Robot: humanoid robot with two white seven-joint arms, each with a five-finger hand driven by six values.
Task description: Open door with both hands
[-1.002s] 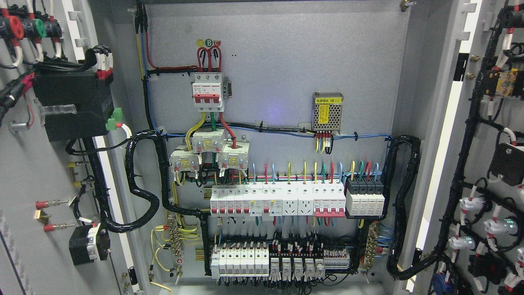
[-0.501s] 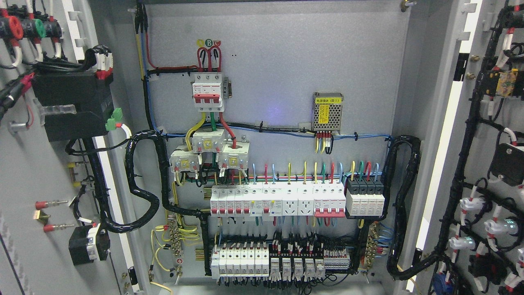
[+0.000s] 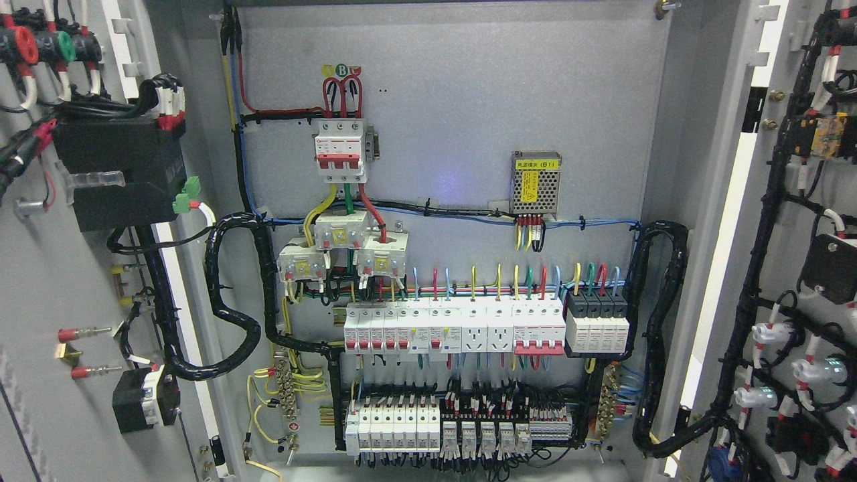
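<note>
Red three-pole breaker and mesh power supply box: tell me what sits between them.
In the head view, only bare grey backplate separates the red three-pole breaker from the mesh power supply box.

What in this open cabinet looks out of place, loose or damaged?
Nothing stands out. Both doors, the left door and the right door, are swung wide open. The breakers sit in straight rows, and the cable looms stay bundled along the sides. No robot hand is in view.

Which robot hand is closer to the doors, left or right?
Neither can be picked: no robot hand shows in the head view. Both doors already stand wide open, the left door and the right door swung aside, baring the breaker panel.
</note>
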